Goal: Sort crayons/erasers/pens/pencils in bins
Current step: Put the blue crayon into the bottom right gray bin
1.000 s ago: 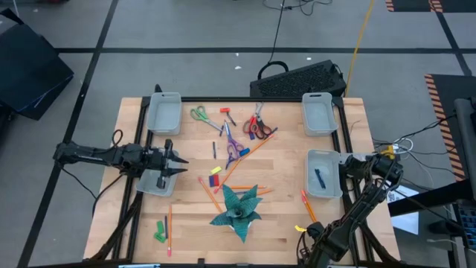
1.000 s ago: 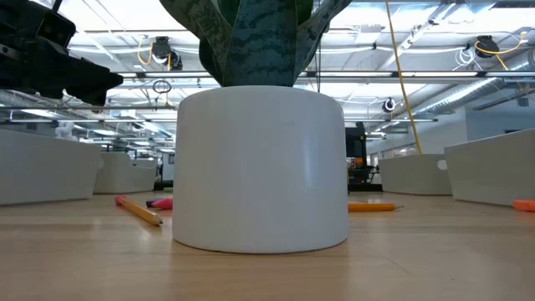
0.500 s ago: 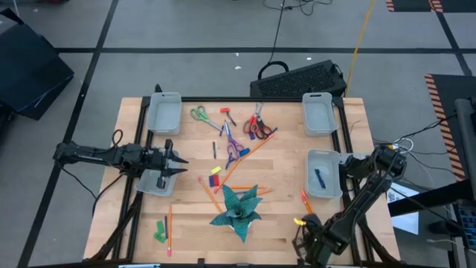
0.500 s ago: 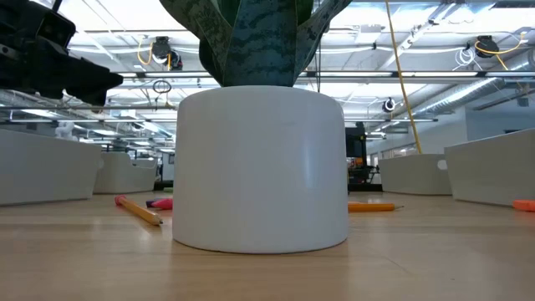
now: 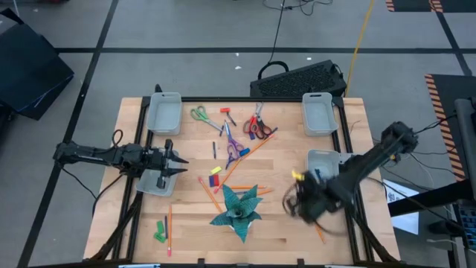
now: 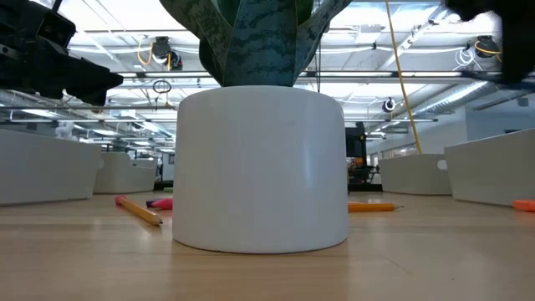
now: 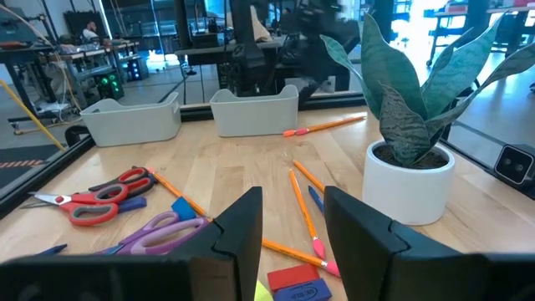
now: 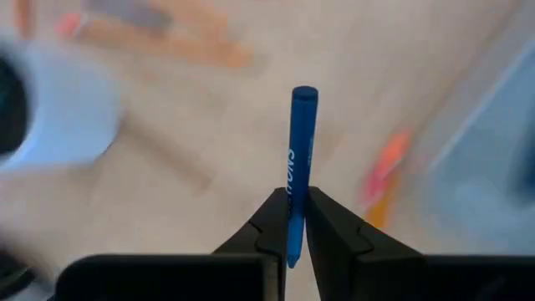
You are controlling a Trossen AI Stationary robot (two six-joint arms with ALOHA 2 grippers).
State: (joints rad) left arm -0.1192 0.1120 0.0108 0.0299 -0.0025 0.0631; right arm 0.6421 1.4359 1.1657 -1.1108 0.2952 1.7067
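Right pincer (image 8: 291, 224): clamping a blue crayon (image 8: 298, 167), hovering over the tabletop (image 5: 282, 152) at 9 o'clock from a bin (image 5: 326, 173).
Left pincer (image 5: 178, 164): fingers standing apart, waiting over the bin (image 5: 155, 182) at the tabletop's 9 o'clock edge.
Pencils (image 5: 255, 149): lying mid-tabletop, 12 o'clock from the plant (image 5: 236, 208).

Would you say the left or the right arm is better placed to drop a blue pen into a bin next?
Right. The right gripper is shut on a blue pen and sits beside the bin at the table's right edge. The left gripper is open, holds nothing and hovers at the left side.
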